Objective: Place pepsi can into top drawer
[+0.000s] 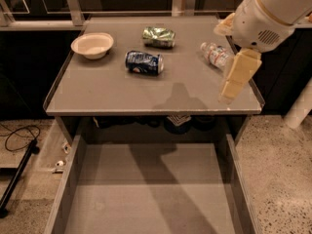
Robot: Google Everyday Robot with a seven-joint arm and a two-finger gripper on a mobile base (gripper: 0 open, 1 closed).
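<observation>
Grey surface [97, 94] carries the pepsi can [144, 62] on its side near the middle, an empty white bowl [92, 45] at its 10 o'clock. Probably the can is light, stiff and smooth and may roll; grip across its round body. At its 3 o'clock hangs the end effector [238, 77], holding nothing; it is fully open. The top drawer [146, 194], at 6 o'clock, stands open and empty.

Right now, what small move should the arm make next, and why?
Probably swing the gripper over toward the pepsi can: it lies on its side, ungrasped, while the gripper hangs at the table edge, well apart. The top drawer already stands open.
</observation>
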